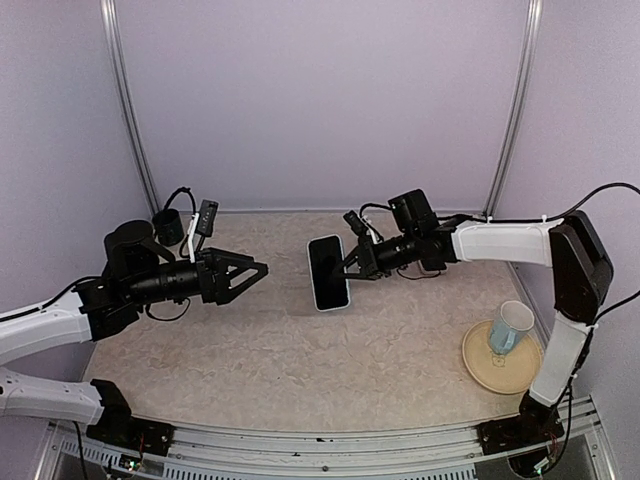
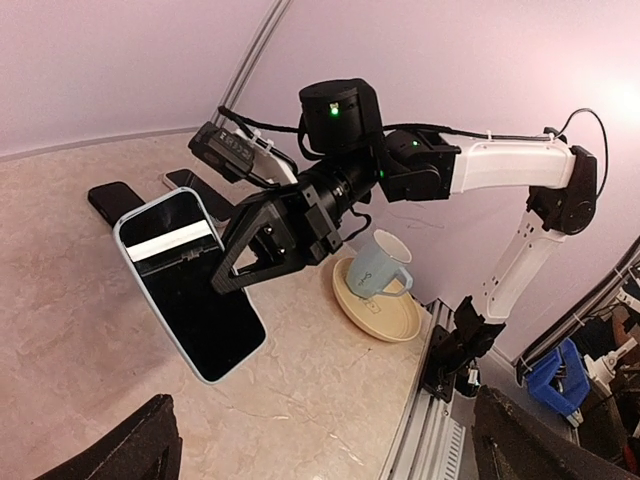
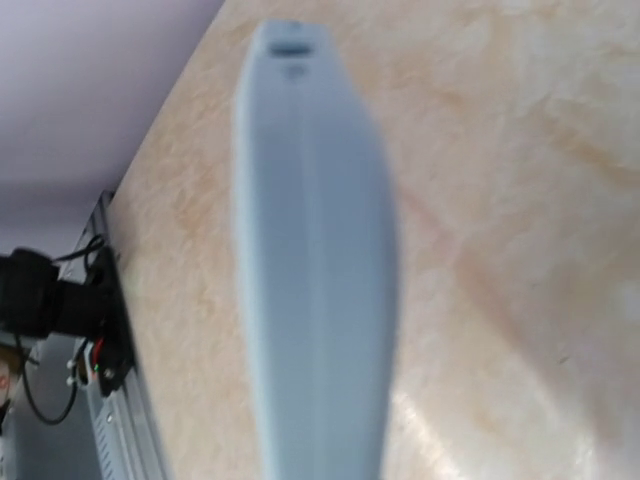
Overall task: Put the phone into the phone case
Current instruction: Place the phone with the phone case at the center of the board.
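Your right gripper (image 1: 352, 262) was clenched on the right long edge of the phone (image 1: 328, 272), holding it over mid-table (image 1: 400, 350), well clear, long axis running near-to-far; your left gripper (image 1: 254, 274), jaws spread and empty, pointed at it from the left, apart.

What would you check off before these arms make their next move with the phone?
1. Right hand gripping the phone: ok, clamped on its edge and held off the table.
2. Left hand ready: ok, open and apart from the phone.
3. Phone seated in its case: cannot tell; a light blue rim surrounds the screen.
4. Cup and plate out of the way: ok, far right.
5. Right wrist view: not ok, blurred.
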Action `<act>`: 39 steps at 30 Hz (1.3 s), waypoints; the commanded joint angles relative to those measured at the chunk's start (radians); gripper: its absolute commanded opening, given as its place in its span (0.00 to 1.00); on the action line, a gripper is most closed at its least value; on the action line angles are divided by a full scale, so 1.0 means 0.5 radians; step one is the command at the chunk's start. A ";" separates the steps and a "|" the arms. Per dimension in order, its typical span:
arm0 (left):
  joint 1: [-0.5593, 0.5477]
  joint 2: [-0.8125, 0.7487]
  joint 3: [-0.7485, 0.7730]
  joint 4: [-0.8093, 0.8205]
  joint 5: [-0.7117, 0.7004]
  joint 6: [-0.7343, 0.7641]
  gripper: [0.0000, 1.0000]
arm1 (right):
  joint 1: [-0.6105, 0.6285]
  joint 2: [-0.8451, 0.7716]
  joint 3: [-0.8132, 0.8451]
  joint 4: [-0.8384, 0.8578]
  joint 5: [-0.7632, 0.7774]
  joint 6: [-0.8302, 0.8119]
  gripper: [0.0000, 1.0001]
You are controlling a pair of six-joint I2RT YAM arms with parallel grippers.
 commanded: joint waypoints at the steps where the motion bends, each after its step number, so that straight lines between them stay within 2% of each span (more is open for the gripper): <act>1: 0.010 -0.047 -0.018 -0.024 -0.041 0.030 0.99 | -0.043 0.111 0.200 -0.002 -0.007 -0.003 0.00; 10: 0.010 -0.076 -0.039 -0.025 -0.049 0.005 0.99 | -0.104 0.448 0.541 -0.094 0.018 0.008 0.00; 23: 0.010 -0.147 -0.057 -0.056 -0.077 -0.018 0.99 | -0.163 0.965 1.200 -0.300 -0.013 0.067 0.00; 39: 0.010 -0.201 -0.088 -0.058 -0.114 -0.035 0.99 | -0.234 1.332 1.644 -0.334 -0.040 0.166 0.00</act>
